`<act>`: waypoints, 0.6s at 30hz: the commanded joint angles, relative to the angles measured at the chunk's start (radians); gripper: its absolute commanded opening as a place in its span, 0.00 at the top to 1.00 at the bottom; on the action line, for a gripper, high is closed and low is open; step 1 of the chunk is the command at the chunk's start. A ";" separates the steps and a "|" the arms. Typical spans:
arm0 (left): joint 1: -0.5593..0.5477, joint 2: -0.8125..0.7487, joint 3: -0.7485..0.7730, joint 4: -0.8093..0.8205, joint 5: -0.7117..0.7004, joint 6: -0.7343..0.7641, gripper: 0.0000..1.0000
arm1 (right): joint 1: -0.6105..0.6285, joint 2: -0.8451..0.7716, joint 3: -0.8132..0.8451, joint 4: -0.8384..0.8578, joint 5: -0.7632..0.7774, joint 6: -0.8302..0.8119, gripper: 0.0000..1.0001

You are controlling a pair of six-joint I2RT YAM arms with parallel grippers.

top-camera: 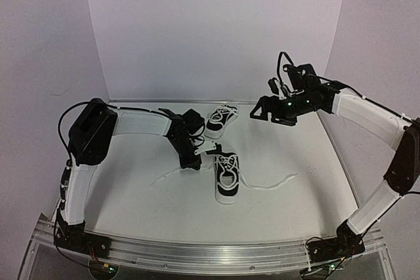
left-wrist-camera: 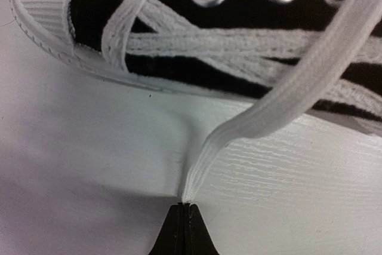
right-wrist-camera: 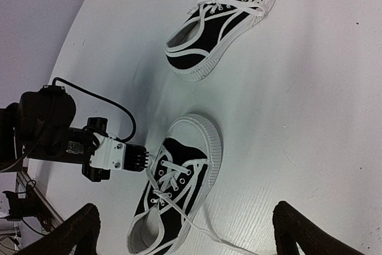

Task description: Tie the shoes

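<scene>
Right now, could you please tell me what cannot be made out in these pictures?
1. Left wrist: the top edge crops the near shoe; only the tips of the left claw show, pinching a lace.
2. Top external: laces of the far shoe are too small to tell if tied.
3. Right wrist: the bottom edge crops the fingers of the right claw.

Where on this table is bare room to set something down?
Bare table lies right of the near shoe, past its trailing lace, and along the front rail. Crowded mid-table: left gripper pinching a lace by the near shoe.
</scene>
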 commanded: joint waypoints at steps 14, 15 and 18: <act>0.022 -0.248 -0.100 0.412 0.234 -0.350 1.00 | 0.005 0.103 -0.016 0.148 -0.284 0.071 0.37; 0.029 -0.266 -0.125 0.453 0.244 -0.371 1.00 | 0.008 0.110 -0.020 0.162 -0.296 0.078 0.38; 0.040 -0.291 -0.167 0.515 0.262 -0.422 1.00 | 0.020 0.128 -0.037 0.214 -0.336 0.096 0.41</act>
